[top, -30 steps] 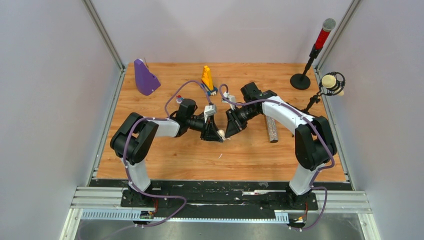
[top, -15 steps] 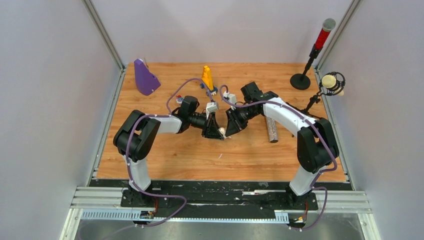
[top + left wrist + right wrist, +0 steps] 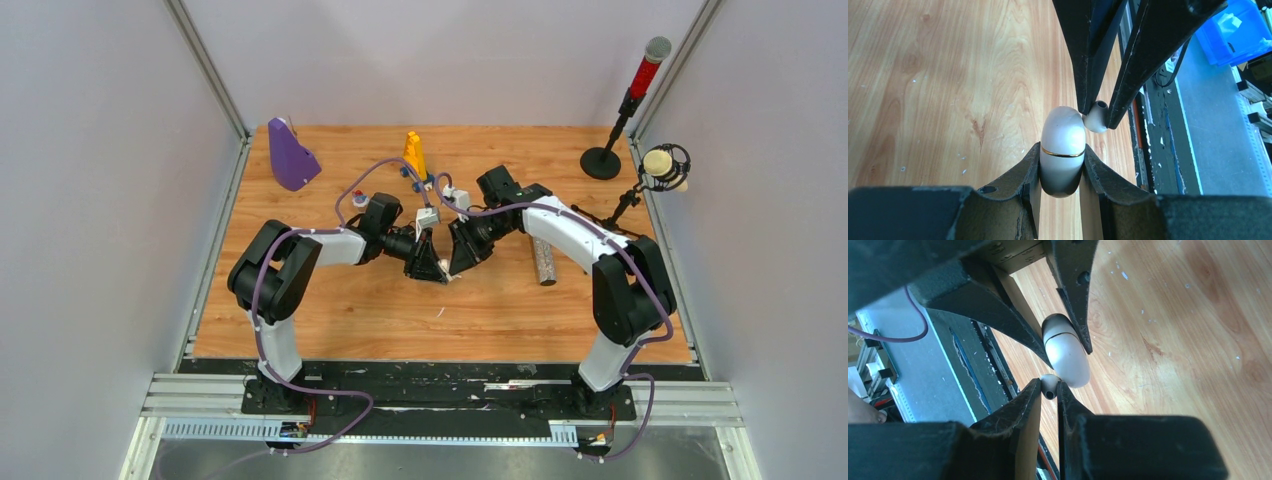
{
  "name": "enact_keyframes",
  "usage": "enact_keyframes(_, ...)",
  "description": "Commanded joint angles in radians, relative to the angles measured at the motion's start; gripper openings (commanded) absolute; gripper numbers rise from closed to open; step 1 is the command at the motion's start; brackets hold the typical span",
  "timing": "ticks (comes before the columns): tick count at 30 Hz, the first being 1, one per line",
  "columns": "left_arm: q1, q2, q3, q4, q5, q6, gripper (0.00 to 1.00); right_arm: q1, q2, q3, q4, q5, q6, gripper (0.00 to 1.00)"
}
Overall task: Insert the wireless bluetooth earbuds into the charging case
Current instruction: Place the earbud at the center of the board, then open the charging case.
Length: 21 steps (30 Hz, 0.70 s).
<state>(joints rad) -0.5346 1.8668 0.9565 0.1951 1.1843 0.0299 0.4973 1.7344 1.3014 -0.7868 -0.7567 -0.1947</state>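
Note:
A white pebble-shaped charging case (image 3: pixel 1062 145) with a thin gold seam is gripped between the pads of my left gripper (image 3: pixel 1062 150) and held above the wooden table (image 3: pixel 330 300). Its lid looks shut. My right gripper (image 3: pixel 1049 386) is shut on a small white earbud (image 3: pixel 1048 385) at its fingertips. The earbud (image 3: pixel 1096 120) touches the side of the case's free end. The case also shows in the right wrist view (image 3: pixel 1066 354). In the top view the two grippers meet tip to tip at mid-table, left (image 3: pixel 432 268) and right (image 3: pixel 456 266). No other earbuds show.
A glittery silver cylinder (image 3: pixel 542 260) lies right of the grippers. A purple wedge (image 3: pixel 291 155) and an orange piece (image 3: pixel 415 155) stand at the back. Microphone stands (image 3: pixel 603 160) sit at the back right. A thin white sliver (image 3: pixel 440 313) lies nearer the front.
Both grippers have hardly moved and still meet tip to tip. The case, seen from above, is still mostly hidden between the fingers.

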Motion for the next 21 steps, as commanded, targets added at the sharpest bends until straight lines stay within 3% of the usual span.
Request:
enact_keyframes(1, -0.025, -0.013, 0.03, -0.023, 0.105, 0.024, 0.0, -0.009, 0.023, 0.024, 0.109, 0.149, -0.002, 0.02)
enact_keyframes(17, -0.024, 0.002, 0.062, -0.105, 0.111, 0.078, 0.0, -0.018, 0.024, 0.014, 0.125, 0.308, 0.014, 0.02)
enact_keyframes(19, -0.025, 0.007, 0.069, -0.131, 0.111, 0.087, 0.0, -0.026, 0.045, 0.01, 0.121, 0.308, 0.017, 0.04)
enact_keyframes(21, -0.025, 0.004, 0.069, -0.135, 0.108, 0.095, 0.0, -0.034, 0.059, 0.007, 0.116, 0.294, 0.02, 0.14)
